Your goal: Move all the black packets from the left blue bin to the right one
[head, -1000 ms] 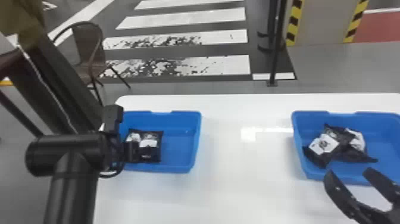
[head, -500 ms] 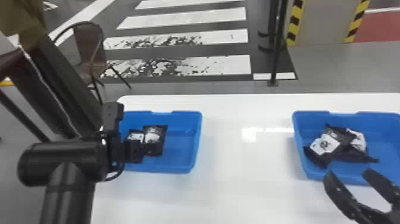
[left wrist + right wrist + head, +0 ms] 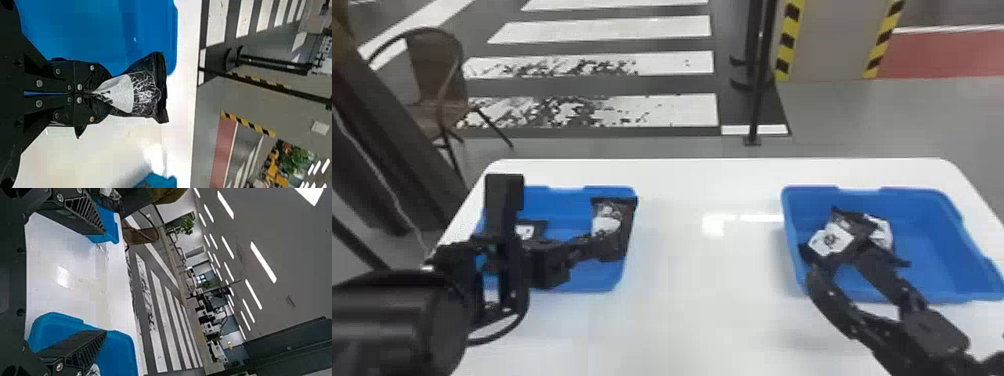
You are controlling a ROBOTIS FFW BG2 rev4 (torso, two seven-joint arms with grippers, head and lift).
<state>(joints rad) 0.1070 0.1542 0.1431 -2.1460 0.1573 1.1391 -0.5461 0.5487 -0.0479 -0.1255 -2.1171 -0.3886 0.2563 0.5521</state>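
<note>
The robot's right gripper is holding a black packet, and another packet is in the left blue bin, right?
Not quite: the left gripper is holding the black packet, as the left wrist view shows. The other packet is indeed in the left blue bin.

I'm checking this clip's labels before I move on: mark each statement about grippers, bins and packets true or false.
1. The left gripper has its jaws closed on a packet. True.
2. The right gripper is holding a packet too. False: its jaws are apart and grip nothing.
3. No packet lies in the left bin. False: another packet lies there.
4. The right bin has packet material with white labels in it. True.
5. The two bins touch. False: they stand apart on the white table.
</note>
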